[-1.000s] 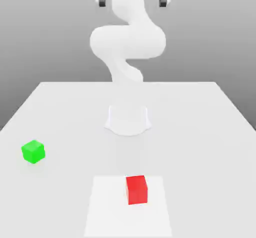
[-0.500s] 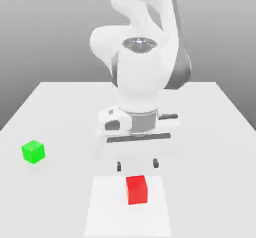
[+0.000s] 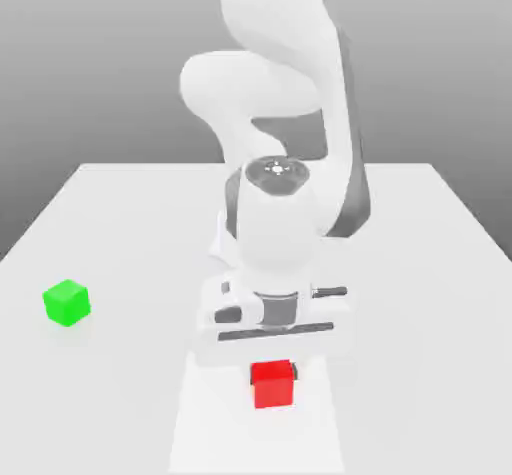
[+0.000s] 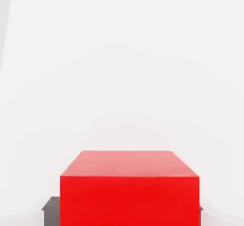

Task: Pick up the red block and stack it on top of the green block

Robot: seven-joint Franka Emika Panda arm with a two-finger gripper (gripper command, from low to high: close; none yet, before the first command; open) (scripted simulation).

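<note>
— Where is the small matte red cube point(image 3: 271, 384) found?

— It is seen on a paler white rectangular patch point(image 3: 215, 433) at the near edge of the white table point(image 3: 120, 223), directly under the robot's hand. In the hand view the red cube point(image 4: 128, 187) is flanked by dark fingertips point(image 4: 50, 208), one pressed to each side face.

— And the two-finger claw point(image 3: 271, 369)?

— It is lowered straight over the red cube and is drawn in narrow against it — the cube is gripped between the fingers while it is seen low against the patch.

— The small matte green cube point(image 3: 67, 302)?

— It is placed well apart from the claw, toward the exterior view's left, alone on the bare tabletop.

— What is noted of the surroundings?

— The table is plain and white; the white arm point(image 3: 280, 133) is folded above the hand, and behind it a grey backdrop point(image 3: 90, 53) is seen, lighter toward the top.
</note>
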